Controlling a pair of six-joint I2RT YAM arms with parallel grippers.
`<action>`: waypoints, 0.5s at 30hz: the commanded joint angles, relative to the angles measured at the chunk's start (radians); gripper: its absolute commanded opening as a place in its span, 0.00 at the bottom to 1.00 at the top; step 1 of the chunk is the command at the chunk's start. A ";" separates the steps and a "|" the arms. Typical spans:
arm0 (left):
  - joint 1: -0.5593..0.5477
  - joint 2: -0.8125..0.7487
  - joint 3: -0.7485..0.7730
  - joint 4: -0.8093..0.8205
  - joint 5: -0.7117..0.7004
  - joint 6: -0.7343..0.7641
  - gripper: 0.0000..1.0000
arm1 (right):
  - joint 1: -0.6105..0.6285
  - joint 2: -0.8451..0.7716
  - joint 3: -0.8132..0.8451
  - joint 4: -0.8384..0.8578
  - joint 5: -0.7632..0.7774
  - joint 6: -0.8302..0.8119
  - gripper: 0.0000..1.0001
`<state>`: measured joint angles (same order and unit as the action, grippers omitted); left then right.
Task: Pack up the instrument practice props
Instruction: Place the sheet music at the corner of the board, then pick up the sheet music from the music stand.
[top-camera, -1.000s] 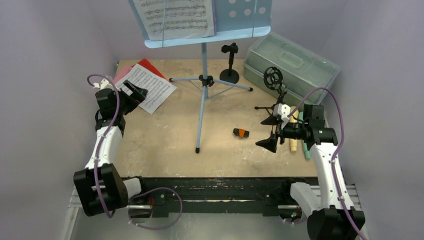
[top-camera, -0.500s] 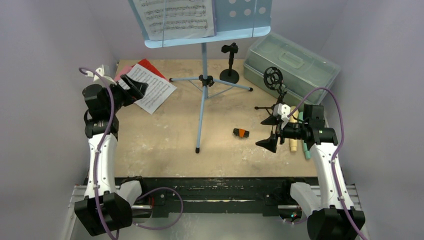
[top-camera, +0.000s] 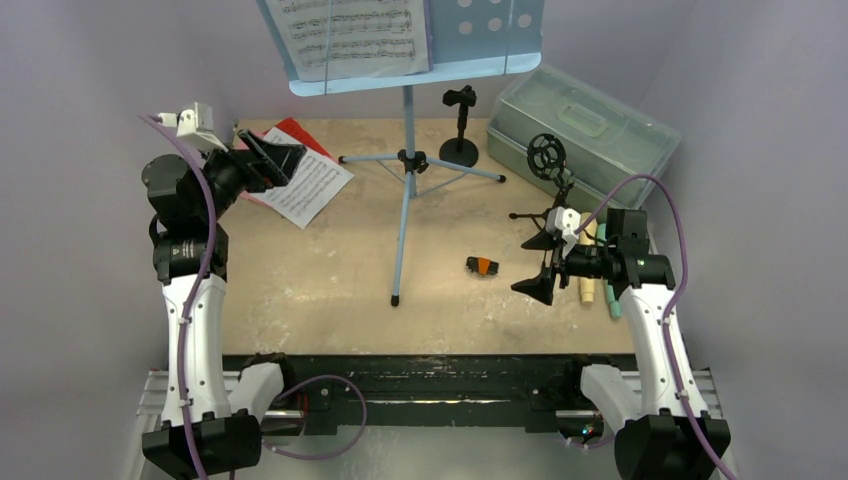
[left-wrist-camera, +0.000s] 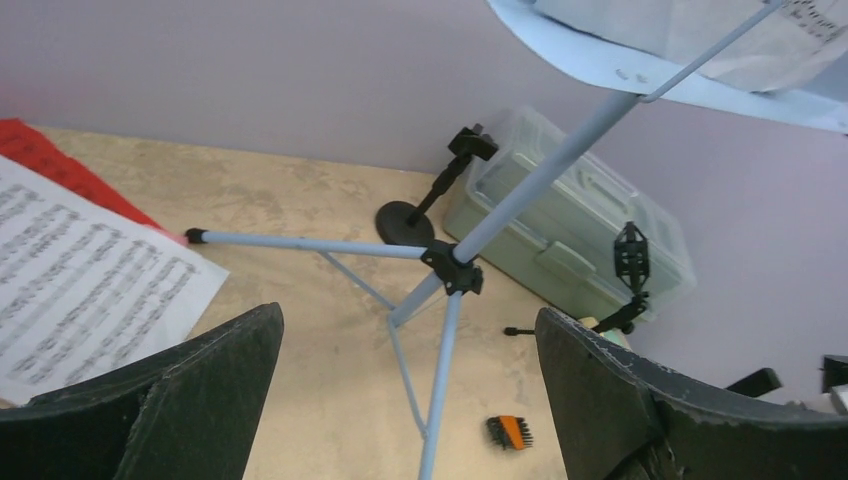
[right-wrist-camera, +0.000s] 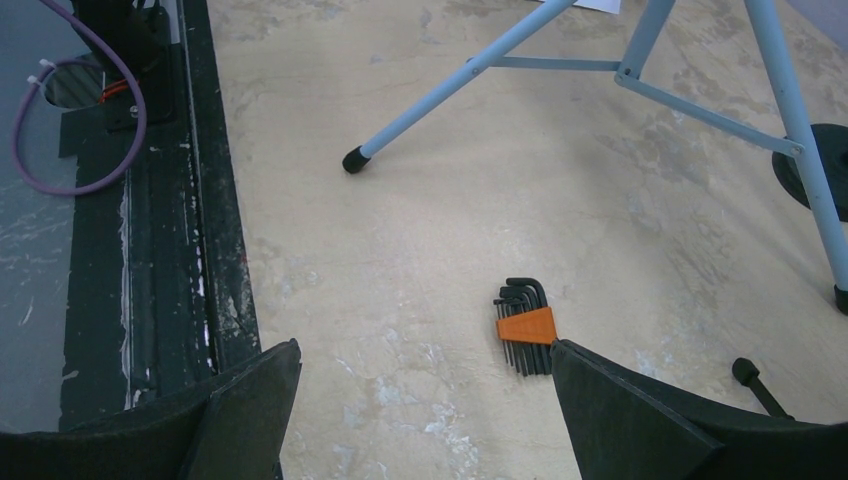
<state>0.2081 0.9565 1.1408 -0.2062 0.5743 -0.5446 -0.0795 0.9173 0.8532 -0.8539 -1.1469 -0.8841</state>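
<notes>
**Left arm lines up on the music stand.** The left gripper (top-camera: 282, 160) hangs above the back-left corner of the table (top-camera: 330, 290). Its fingers are spread wide and hold nothing, and its open mouth is aimed to the robot's right at the pale-blue music stand (top-camera: 407, 190). The stand rests on its three legs near the middle-back of the table, its pole close to upright, with a sheet of music (top-camera: 350, 35) on the rack high above.

In the left wrist view, the pole and the black hub (left-wrist-camera: 455, 272) where the legs meet fall between the two fingertips, well apart from them. Beneath that gripper the white pages (top-camera: 305, 178) lie flat over a red page (top-camera: 300, 133).

The right gripper (top-camera: 540, 265), also spread and empty, hovers over the right side near a small set of hex keys (top-camera: 482, 265). A ring-topped mic holder (top-camera: 548, 158) and the recorders are close by.

From the overhead view the left arm looks nearer the pole. A grasp would likely need its fingers to close across that upright axis. The grey-green case (top-camera: 580, 125) sits at the back right.
</notes>
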 joint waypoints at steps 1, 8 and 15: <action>-0.003 0.012 -0.008 0.162 0.141 -0.169 0.98 | -0.003 -0.010 0.001 -0.011 -0.031 -0.024 0.99; -0.017 0.007 0.073 0.071 0.146 -0.080 0.96 | -0.003 -0.011 0.001 -0.013 -0.031 -0.026 0.99; -0.044 0.015 0.118 0.067 0.160 -0.043 0.95 | -0.003 0.006 0.004 -0.013 -0.031 -0.027 0.99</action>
<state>0.1768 0.9726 1.1973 -0.1520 0.7063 -0.6254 -0.0795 0.9165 0.8532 -0.8608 -1.1473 -0.8864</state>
